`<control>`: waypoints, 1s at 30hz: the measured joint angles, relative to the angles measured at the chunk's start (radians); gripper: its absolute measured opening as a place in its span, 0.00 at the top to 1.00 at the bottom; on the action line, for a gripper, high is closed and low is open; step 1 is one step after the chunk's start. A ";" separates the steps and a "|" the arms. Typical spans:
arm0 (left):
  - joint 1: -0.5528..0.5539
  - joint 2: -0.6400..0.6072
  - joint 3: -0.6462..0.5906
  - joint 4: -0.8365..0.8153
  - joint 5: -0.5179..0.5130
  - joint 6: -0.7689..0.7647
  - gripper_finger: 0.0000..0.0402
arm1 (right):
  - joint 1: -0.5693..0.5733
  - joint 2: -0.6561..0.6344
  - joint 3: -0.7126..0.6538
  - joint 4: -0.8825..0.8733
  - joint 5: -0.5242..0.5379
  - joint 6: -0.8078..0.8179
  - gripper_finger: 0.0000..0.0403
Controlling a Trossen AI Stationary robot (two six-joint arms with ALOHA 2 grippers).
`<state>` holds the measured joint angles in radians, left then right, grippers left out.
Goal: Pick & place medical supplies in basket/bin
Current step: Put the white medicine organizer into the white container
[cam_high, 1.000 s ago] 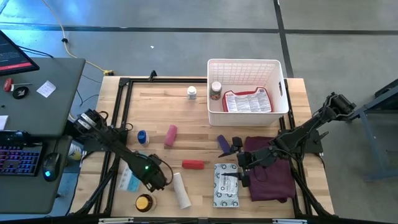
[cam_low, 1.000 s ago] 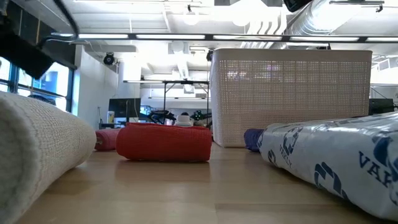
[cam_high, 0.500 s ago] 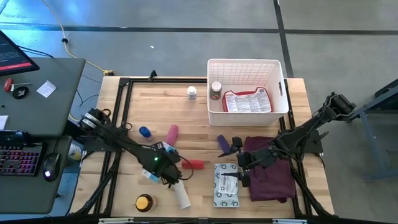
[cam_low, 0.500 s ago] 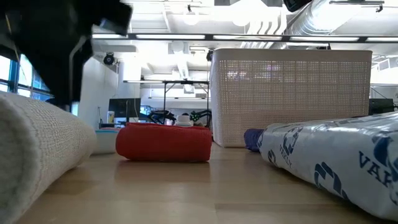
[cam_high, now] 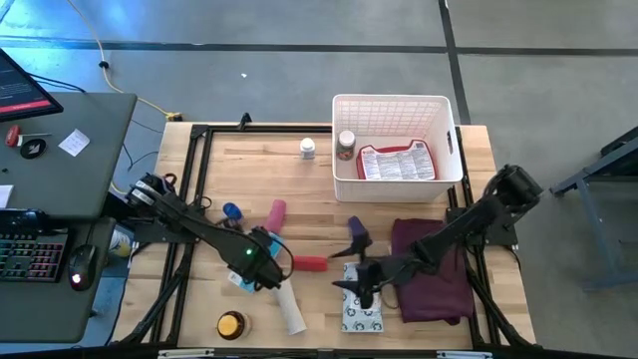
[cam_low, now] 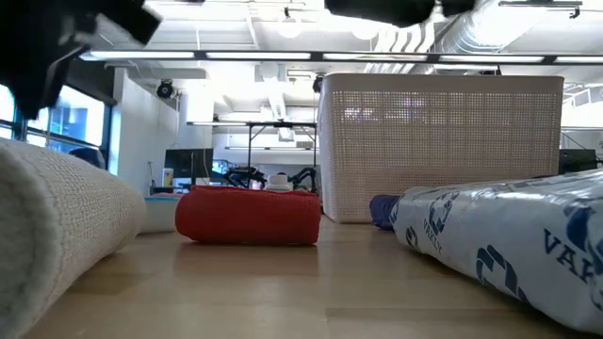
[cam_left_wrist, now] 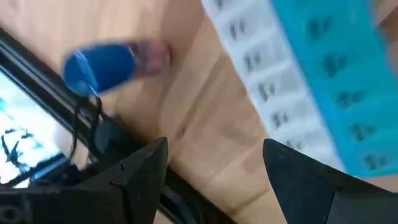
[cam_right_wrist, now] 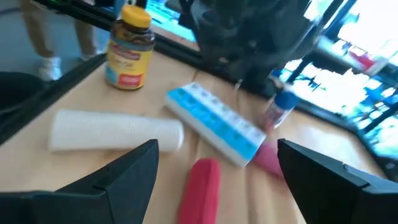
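Standing wide apart, the fingers of both grippers hold nothing. Left gripper (cam_high: 267, 267) hangs over the blue pill strip (cam_high: 239, 280), w/ the small blue-capped bottle (cam_left_wrist: 99, 67) lying just beyond on the wood. Right gripper (cam_high: 361, 287) sits above the far end of the grey-white packet (cam_high: 361, 314), its camera looking across at the red tube (cam_right_wrist: 198, 190), white roll (cam_right_wrist: 115, 130) and orange-lidded tin (cam_high: 231, 325).

Progress: early, I'd say. White basket (cam_high: 394, 105) at the far edge holds a red-and-white packet (cam_high: 397, 163) and a small bottle (cam_high: 346, 143) in its corner; nothing else inside. Left out on the table: white bottle (cam_high: 307, 149) just beside the basket, pink tube (cam_high: 274, 216), purple tube (cam_high: 356, 229), red tube, strip, roll, tin, packet. So approx. two in, most still to go.

Vs. a second ago: left arm has swung from near the front-left edge toward the middle, and the pill strip has shifted w/ it, now angled by the roll. Right arm has reached forward off the maroon cloth (cam_high: 439, 279) to the packet. Basket contents unchanged.
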<state>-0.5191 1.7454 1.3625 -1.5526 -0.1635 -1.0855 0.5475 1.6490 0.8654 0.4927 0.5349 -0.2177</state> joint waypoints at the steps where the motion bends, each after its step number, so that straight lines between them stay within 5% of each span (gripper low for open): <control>1: -0.001 0.000 -0.023 0.003 0.020 -0.004 0.26 | -0.003 0.018 0.031 -0.016 0.009 -0.016 0.21; 12: -0.073 0.000 -0.250 0.134 0.088 -0.057 0.26 | -0.048 0.204 0.374 -0.405 0.004 -0.072 0.21; 20: -0.054 -0.001 -0.371 0.349 0.046 -0.041 0.26 | -0.091 0.282 0.423 -0.408 -0.032 -0.114 0.21; 30: 0.037 -0.002 -0.382 0.512 -0.039 0.062 0.26 | -0.149 0.284 0.422 -0.529 0.010 -0.112 0.21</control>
<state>-0.4823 1.7435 0.9806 -1.0409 -0.2022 -1.0233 0.3982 1.9331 1.2877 -0.0363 0.5451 -0.3296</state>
